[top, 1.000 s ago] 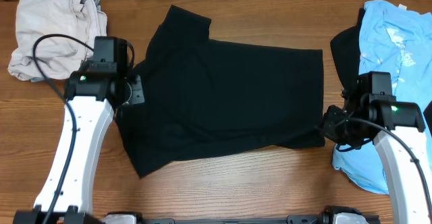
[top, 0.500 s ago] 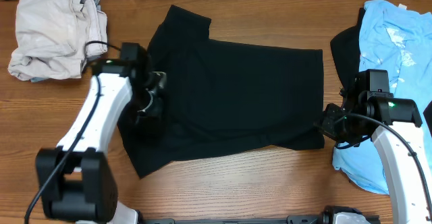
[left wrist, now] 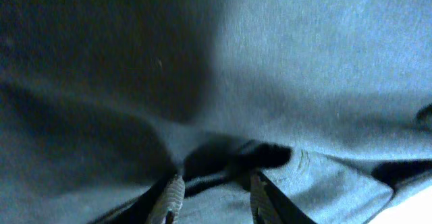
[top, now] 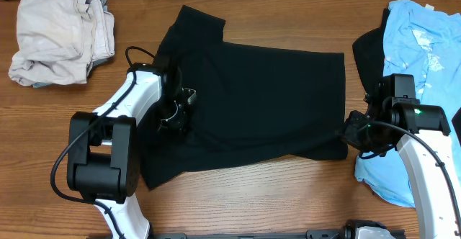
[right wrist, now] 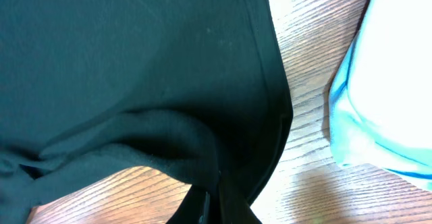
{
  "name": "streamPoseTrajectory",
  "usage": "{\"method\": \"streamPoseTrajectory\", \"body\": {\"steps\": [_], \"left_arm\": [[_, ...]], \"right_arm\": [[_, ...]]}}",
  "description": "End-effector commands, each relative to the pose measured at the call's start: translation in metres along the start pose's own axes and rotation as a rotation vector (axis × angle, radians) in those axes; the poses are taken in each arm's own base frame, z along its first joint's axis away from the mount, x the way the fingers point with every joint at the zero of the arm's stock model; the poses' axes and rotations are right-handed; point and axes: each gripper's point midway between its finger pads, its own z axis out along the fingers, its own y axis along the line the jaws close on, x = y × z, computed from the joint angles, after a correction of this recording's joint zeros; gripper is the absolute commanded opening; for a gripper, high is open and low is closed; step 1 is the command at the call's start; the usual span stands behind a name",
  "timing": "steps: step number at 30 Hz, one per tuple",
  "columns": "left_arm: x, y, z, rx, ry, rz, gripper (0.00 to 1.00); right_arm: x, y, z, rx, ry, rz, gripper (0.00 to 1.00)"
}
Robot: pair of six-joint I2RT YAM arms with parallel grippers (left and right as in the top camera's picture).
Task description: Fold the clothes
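Observation:
A black T-shirt (top: 252, 102) lies spread flat across the middle of the wooden table. My left gripper (top: 178, 111) is over its left part. In the left wrist view the fingers (left wrist: 214, 198) are apart and press down on the dark cloth (left wrist: 283, 82), with a small fold between them. My right gripper (top: 353, 134) is at the shirt's lower right corner. In the right wrist view its fingers (right wrist: 214, 200) are shut on the black hem (right wrist: 266, 116), well above the wood.
A crumpled beige garment (top: 61, 34) lies at the back left. A light blue shirt (top: 421, 59) lies along the right edge, partly under my right arm and over a dark garment (top: 366, 48). It also shows in the right wrist view (right wrist: 391, 82).
My left gripper has moved right from the shirt's left edge onto the shirt. The right gripper has kept its hold and place.

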Motion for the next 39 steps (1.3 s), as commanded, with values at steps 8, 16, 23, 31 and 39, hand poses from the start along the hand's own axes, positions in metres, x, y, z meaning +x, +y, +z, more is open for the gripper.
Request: {"method": "streamPoseTrajectory", "body": {"steps": [8,16,23,31,39], "left_arm": [[-0.010,-0.007,0.003,0.030,-0.040,0.135,0.52],[-0.001,-0.017,0.003,0.083,-0.009,0.155,0.49],[0.005,-0.026,0.002,0.134,0.008,0.147,0.35],[0.011,-0.026,0.002,0.132,0.033,0.140,0.04],[-0.014,-0.001,-0.046,-0.020,-0.003,-0.002,0.04]], "right_arm": [[-0.002,-0.003,-0.001,0.014,-0.012,0.000,0.04],[-0.001,-0.004,-0.001,0.015,-0.008,0.001,0.04],[0.000,-0.004,-0.001,0.016,-0.006,0.001,0.04],[0.000,-0.004,-0.001,0.016,-0.006,0.001,0.04],[0.000,-0.004,-0.001,0.016,-0.006,0.001,0.04]]}}
